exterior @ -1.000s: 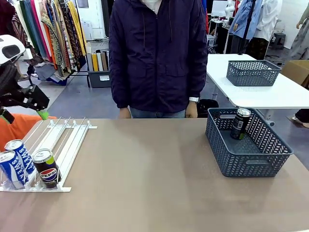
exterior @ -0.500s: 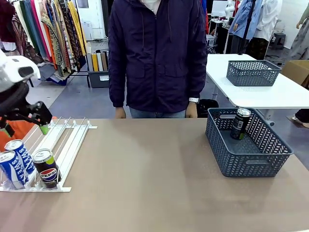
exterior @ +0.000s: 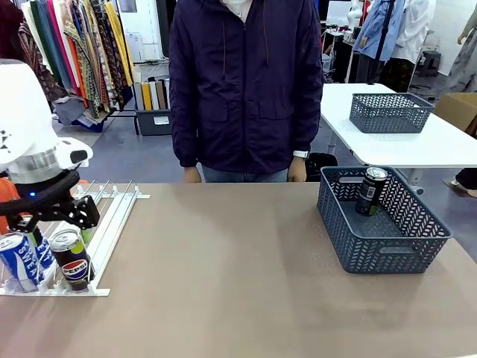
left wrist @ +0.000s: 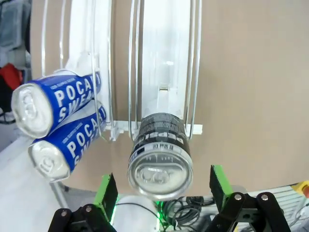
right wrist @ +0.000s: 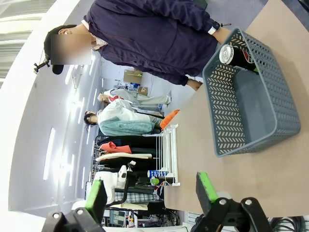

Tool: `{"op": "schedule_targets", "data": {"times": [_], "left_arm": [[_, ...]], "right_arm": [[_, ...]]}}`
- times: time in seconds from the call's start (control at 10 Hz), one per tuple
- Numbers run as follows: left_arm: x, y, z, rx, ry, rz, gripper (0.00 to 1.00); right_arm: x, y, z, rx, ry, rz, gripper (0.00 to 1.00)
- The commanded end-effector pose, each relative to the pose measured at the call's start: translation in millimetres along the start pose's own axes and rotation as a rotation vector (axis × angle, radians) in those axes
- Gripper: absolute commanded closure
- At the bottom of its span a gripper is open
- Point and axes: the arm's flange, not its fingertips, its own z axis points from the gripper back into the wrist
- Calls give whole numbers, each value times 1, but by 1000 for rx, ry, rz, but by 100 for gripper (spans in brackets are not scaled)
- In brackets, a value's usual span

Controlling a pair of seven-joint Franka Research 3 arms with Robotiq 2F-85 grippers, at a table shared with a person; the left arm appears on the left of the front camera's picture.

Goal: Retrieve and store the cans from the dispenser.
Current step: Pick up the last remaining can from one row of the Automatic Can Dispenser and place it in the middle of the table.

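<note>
At the near end of the white dispenser (exterior: 113, 212) stand a black Pepsi can (exterior: 71, 259) and two blue cans (exterior: 19, 258). My left gripper (exterior: 65, 222) hangs open around the Pepsi can. In the left wrist view the Pepsi can (left wrist: 160, 154) lies between the green pads (left wrist: 107, 191), apart from both, with the blue cans (left wrist: 55, 99) beside it on the dispenser (left wrist: 164, 63). Another black can (exterior: 370, 191) stands in the grey basket (exterior: 387, 246). My right gripper (right wrist: 150, 193) is open and holds nothing, far from the basket (right wrist: 256, 104).
A person in a dark jacket (exterior: 242, 82) stands at the far edge of the table, hands down. A second grey basket (exterior: 389, 112) sits on a white table behind. The brown tabletop (exterior: 223, 276) between dispenser and basket is bare.
My left arm has swung in from the left and come down over the near end of the dispenser, its open gripper now around the Pepsi can. The cans have not moved.
</note>
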Motion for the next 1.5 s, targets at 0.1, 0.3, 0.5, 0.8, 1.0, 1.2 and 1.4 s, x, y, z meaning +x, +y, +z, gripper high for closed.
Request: {"op": "schedule_targets", "data": {"times": [0.1, 0.3, 0.5, 0.8, 1.0, 1.2, 1.4], "left_arm": [[6, 5, -25, 9, -46, 40, 0], [9, 6, -34, -9, -24, 25, 0], [8, 7, -31, -33, -12, 25, 0], [9, 6, -34, -57, 4, 35, 12], [9, 6, -34, -65, 8, 33, 100], [11, 10, -33, -70, 1, 50, 100], [11, 12, -31, -72, -4, 51, 100]], "right_arm": [[2, 1, -2, 27, -11, 24, 0], [2, 1, -2, 27, -11, 24, 0], [2, 1, -2, 27, -11, 24, 0], [2, 1, -2, 27, -11, 24, 0], [2, 1, -2, 27, -11, 24, 0], [2, 1, -2, 27, -11, 24, 0], [2, 1, -2, 27, -11, 24, 0]]}}
